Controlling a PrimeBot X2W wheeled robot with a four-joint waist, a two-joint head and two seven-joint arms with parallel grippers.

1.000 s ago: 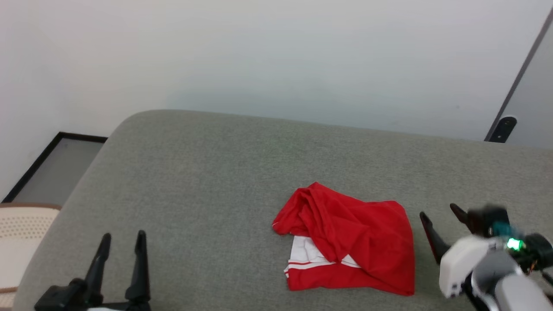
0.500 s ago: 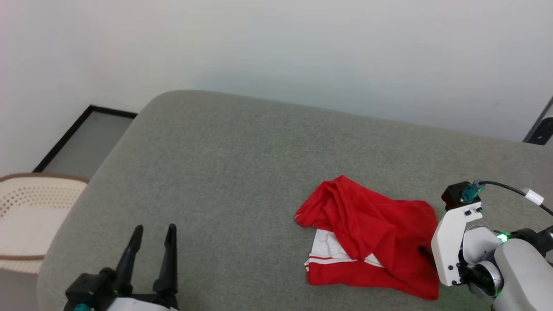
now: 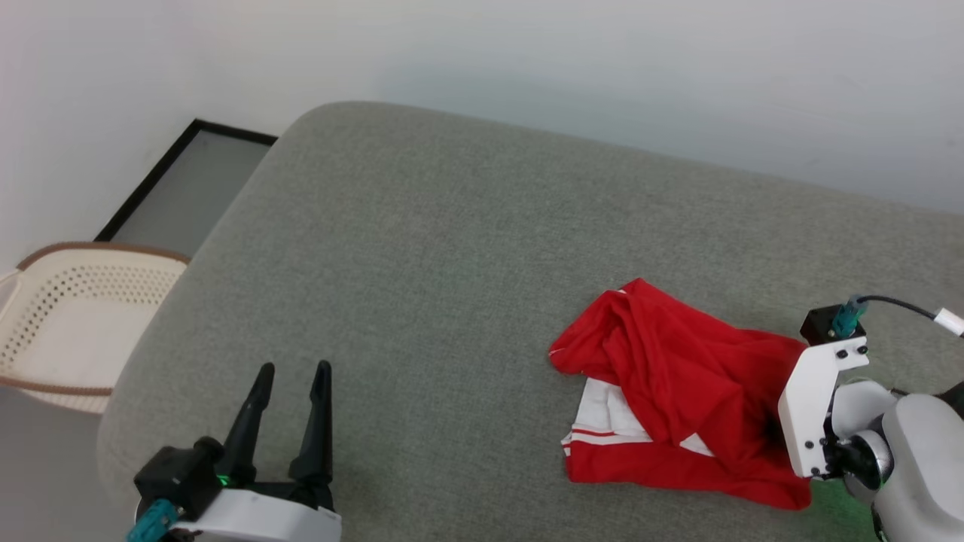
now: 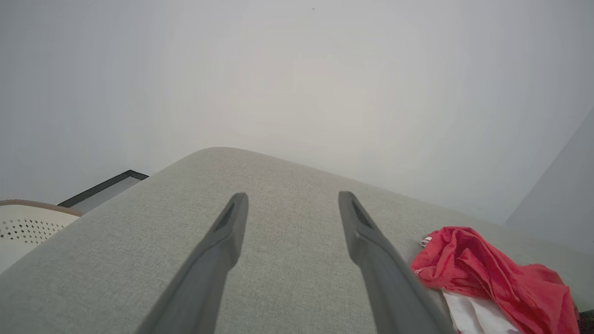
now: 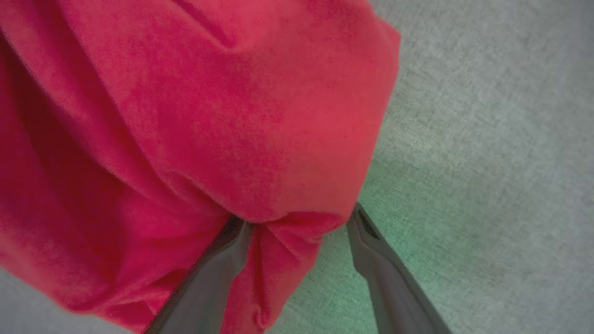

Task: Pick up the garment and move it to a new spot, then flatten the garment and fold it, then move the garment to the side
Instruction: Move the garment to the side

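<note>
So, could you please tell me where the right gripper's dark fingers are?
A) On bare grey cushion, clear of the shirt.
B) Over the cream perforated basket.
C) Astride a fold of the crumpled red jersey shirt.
C: the right wrist view shows the right gripper open, a fold of the crumpled red jersey shirt bunched between its fingers.

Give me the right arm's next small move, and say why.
Probably shut the right claw. Its fingers stand open astride a bunched edge of the red shirt, with a fold of cloth between them. The shirt lies crumpled on the grey cushion, not yet lifted.
</note>
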